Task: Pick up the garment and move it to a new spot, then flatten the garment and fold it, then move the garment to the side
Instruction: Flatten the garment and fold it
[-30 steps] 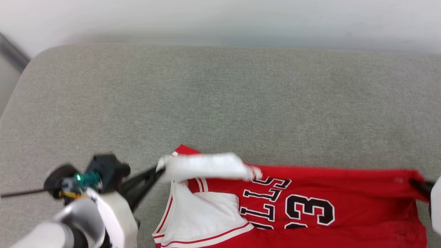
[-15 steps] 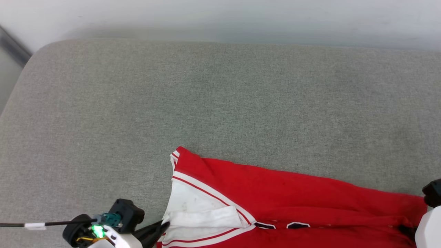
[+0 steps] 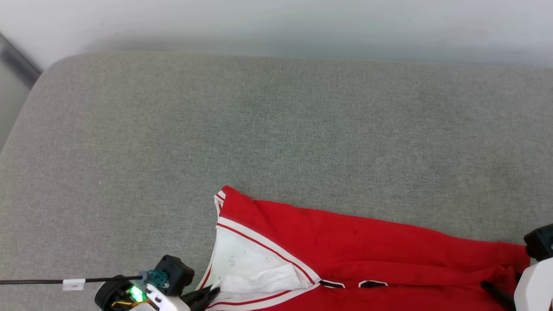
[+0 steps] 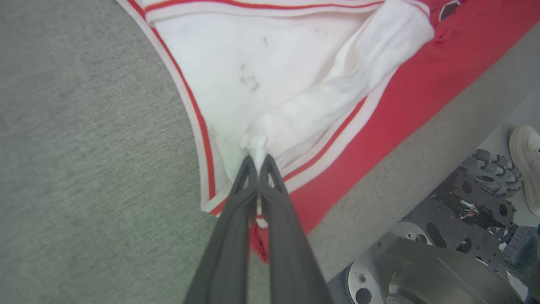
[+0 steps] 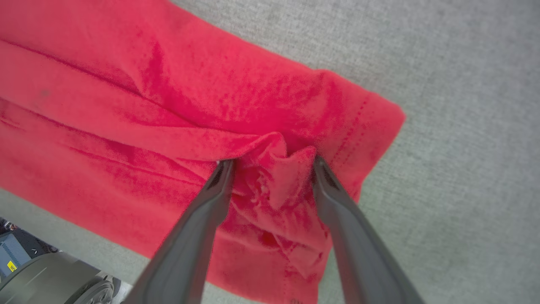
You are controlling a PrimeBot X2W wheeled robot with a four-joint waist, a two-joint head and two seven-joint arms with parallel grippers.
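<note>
Red jersey (image 3: 367, 242) lies folded on grey bench (image 3: 259, 129). Left claw (image 4: 256, 158) pinches its white sleeve (image 4: 337, 71); right claw (image 5: 271, 162) stands wide, straddling bunched hem (image 5: 291, 198).

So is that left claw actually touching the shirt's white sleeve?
Touching. The left wrist view shows the left gripper pinched shut on a bunched bit of the jersey's white sleeve.

One garment (image 3: 367, 242); left fingers (image 4: 228, 236), right fingers (image 5: 202, 219): two pairs; one cushion (image 3: 276, 129); one shoe (image 4: 525, 160).
</note>
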